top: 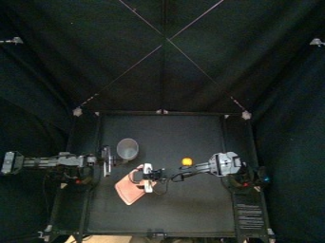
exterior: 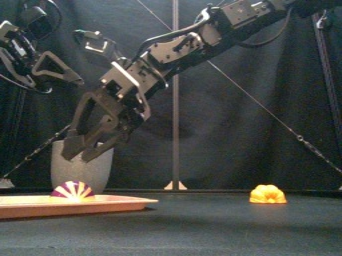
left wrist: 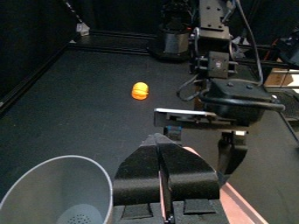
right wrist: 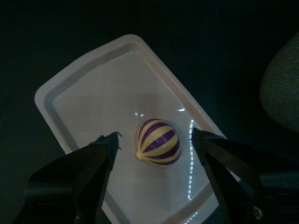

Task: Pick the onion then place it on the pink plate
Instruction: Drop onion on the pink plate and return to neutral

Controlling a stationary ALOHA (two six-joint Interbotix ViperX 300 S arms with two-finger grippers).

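the small round toy onion with purple and white stripes (right wrist: 158,142) lies on the flat pink plastic plate (right wrist: 82,96), on its inner floor and nearer one long rim than the other. seen from the front, it sits at the plate's back edge and is the only thing on the plate. the right gripper (exterior: 83,150) hangs over the onion with its two black jaws spread wide. in its own wrist view one jaw stands on each side of the onion, with bare pink showing between each jaw and the toy, so it touches nothing. from the front its tips are clearly above the onion. its arm reaches in from the right, past the middle of the black bench (exterior: 201,225), and slopes down to the plate at the front left. just behind the plate stands the tall grey speckled cup (top: 127,146), upright with its mouth open to the top. a small orange toy food (exterior: 267,194) sits well apart on the bench to the right, near the middle of the right half. the left gripper (left wrist: 172,150) is held back at the left side beside the cup, its jaws pressed together with nothing between them.
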